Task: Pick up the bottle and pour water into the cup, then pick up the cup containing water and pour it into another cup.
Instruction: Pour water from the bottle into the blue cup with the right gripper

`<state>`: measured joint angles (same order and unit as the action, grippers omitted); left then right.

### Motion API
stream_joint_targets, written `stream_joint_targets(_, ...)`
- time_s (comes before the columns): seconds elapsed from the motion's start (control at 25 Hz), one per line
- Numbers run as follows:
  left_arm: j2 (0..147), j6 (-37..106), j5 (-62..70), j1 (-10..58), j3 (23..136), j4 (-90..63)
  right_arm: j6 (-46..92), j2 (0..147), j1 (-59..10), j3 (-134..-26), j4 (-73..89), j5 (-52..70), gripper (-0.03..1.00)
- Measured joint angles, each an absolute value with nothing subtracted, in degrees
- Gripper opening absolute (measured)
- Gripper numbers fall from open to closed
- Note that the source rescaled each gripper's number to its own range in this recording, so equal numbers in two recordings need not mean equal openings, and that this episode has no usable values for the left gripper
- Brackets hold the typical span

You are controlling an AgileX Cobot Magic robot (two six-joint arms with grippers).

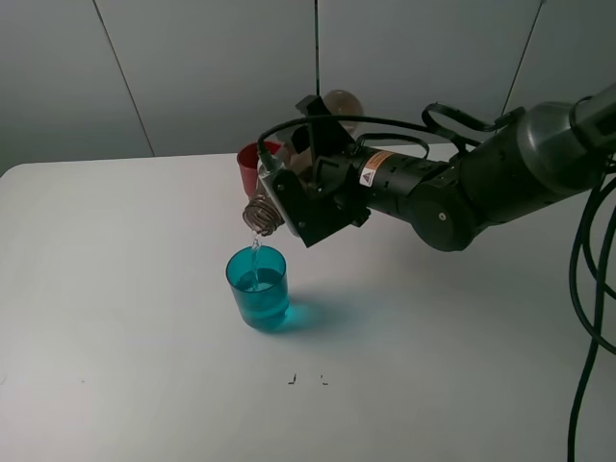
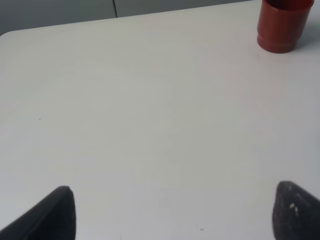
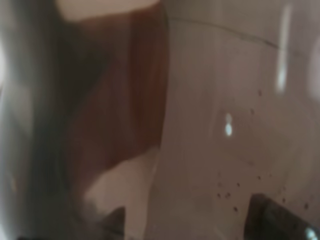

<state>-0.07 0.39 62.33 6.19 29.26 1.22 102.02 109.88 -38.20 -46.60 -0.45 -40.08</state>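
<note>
**Exterior high: the bottle tips over the cup**

We see a white table (image 1: pixel 115 289) with grey wall panels (image 1: pixel 192 67) behind it, split by thin dark lines. The right gripper (image 1: pixel 306 192) is closed around the bottle (image 1: pixel 261 216) and holds it tipped, mouth down, just above the cup (image 1: pixel 258 287). A thin thread of water falls into the cup, which stands upright near the middle of the table with water in it. The red cup (image 1: pixel 252 166) stands behind, near the back edge, partly hidden. Two tiny dark marks (image 1: pixel 293 378) sit in front of the cup. In the left wrist view the left gripper (image 2: pixel 175 215) has its fingers spread wide over bare table, holding nothing.
</note>
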Motion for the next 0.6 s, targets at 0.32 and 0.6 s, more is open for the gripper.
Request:
stream_joint_targets(0.32, -0.1, 0.4, 62.3, 6.2, 29.3, 1.2, 102.6, 109.9, -38.2, -46.6, -0.6, -40.1, 0.05)
stream_joint_targets(0.6, -0.1, 0.4, 62.3, 6.2, 29.3, 1.2, 102.6, 109.9, -38.2, -46.6, -0.6, -40.1, 0.05)
